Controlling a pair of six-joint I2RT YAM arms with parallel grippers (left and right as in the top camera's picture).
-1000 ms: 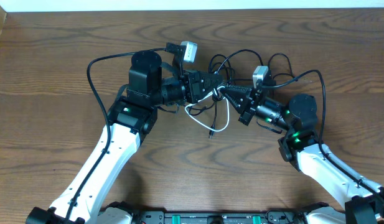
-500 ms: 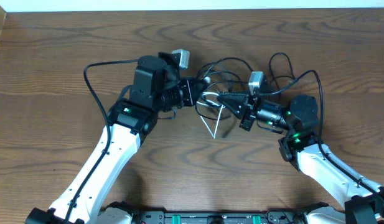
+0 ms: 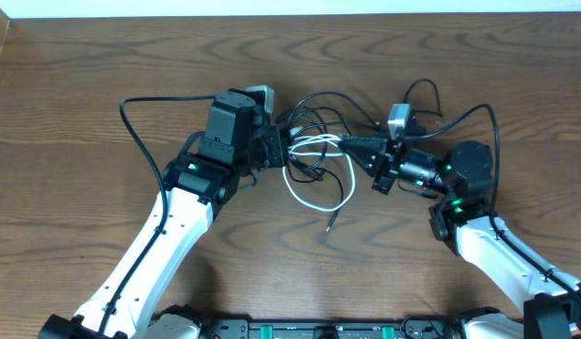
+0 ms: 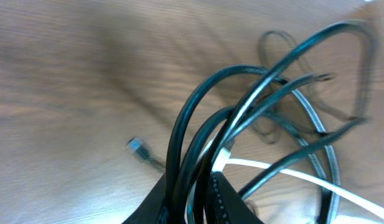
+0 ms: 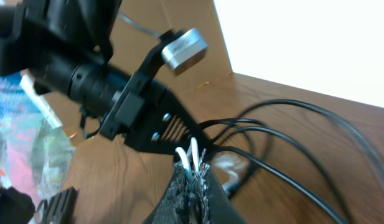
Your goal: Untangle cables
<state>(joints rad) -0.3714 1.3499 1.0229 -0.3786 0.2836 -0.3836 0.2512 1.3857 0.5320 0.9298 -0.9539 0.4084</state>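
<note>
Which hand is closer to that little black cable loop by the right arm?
Right. The right hand clamps the cables close beside the black loop; the left hand clamps them from the tangle's opposite side, farther off.

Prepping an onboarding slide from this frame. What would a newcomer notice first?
A knot of black cables and one white cable sits mid-table, strung between the two arms. The left gripper pinches a bundle of the black ones, and the right gripper clamps the white one. Their tips are close together over the wooden table.
</note>
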